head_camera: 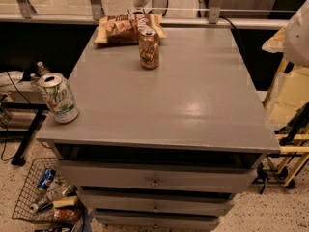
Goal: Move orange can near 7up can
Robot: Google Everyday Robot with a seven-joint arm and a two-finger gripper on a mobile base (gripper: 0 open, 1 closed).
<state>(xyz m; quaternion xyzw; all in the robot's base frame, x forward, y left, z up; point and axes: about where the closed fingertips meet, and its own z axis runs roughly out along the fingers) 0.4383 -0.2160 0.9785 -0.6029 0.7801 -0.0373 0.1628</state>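
Orange can [149, 48] upright by chip bag [118, 29], far edge; 7up can [58, 98] well apart, near-left corner, so nothing moved yet; gripper can't be made out, jaws untellable

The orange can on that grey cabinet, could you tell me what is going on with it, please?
Nothing is handling it right now. The orange can stands upright near the back of the cabinet top, just in front of a chip bag. The 7up can stands at the near corner on the left of the view, well apart from it. The gripper can't be made out, so whether its jaws are open can't be told, but nothing is touching the orange can, so the move has not yet begun.
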